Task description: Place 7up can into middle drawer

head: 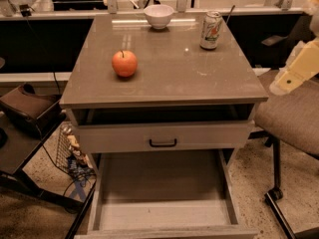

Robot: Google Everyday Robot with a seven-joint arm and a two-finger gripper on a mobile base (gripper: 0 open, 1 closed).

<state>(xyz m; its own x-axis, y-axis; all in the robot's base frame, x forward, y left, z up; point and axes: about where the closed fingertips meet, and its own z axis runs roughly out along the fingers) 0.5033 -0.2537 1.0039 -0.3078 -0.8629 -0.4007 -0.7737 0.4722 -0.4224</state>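
Pale gripper (286, 81) at right edge, grip state unclear. Slim silver-white 7up can (211, 30), upper right, may topple if clipped sideways. Open grey-beige middle drawer (159, 183) bottom centre.

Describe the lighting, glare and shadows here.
Camera view: warm, dim light; glare streaks the cabinet top by the white bowl; the middle drawer is shadowed at the back; the gripper, at the right edge beside the cabinet, is lit pale.

A robot lab in an office, I'd say: a drawer table (164, 83) beside a rolling chair (294, 118), loose cables (76, 176) on speckled flooring, and the robot's pale pincer (282, 85) at the right edge.
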